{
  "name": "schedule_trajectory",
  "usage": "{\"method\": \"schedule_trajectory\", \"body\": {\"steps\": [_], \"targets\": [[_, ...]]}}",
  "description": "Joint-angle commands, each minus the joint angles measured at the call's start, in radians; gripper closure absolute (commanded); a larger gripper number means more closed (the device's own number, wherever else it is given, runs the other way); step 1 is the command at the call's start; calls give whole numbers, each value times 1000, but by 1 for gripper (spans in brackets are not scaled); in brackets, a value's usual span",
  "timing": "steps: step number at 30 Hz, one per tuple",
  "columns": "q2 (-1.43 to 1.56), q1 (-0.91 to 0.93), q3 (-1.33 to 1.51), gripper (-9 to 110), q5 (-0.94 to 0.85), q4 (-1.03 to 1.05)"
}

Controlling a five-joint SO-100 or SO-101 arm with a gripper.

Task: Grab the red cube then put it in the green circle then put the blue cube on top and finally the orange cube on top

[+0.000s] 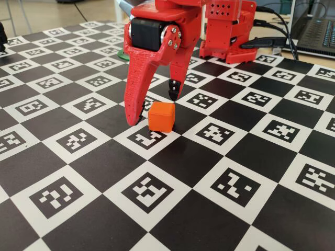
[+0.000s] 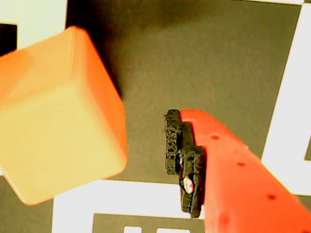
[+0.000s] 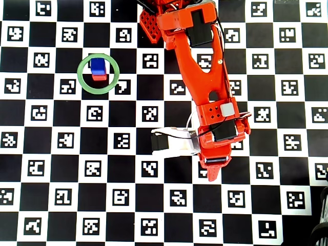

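The orange cube (image 1: 161, 116) sits on the checkered mat between the fingers of my red gripper (image 1: 153, 108), which is open and lowered around it. In the wrist view the orange cube (image 2: 58, 116) fills the left side. A clear gap of mat separates it from the black pad (image 2: 182, 160) of the one finger that shows. In the overhead view the green circle (image 3: 79, 74) lies at the upper left. Inside it the blue cube (image 3: 97, 64) rests on the red cube (image 3: 99, 77). There my arm hides the orange cube.
The mat is a black-and-white board of printed markers (image 1: 235, 185). The arm's red base (image 1: 227, 31) stands at the back, with cables and a laptop (image 1: 314, 31) at the back right. A white camera mount (image 3: 171, 143) juts from the wrist.
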Motion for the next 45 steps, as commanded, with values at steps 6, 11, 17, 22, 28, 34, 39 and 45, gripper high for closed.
{"method": "schedule_trajectory", "body": {"steps": [6,11,17,22,28,34,39,45], "targets": [[35,-12,41,54,-5,-74],[29,-15,64,54,-3,-101],[21,-21,66,54,-3,-124],[18,-23,66,54,-8,-127],[18,-23,66,54,-41,-127],[18,-17,66,54,-120,-127],[17,-21,66,54,-193,-129],[17,-29,66,54,-258,-138]]}}
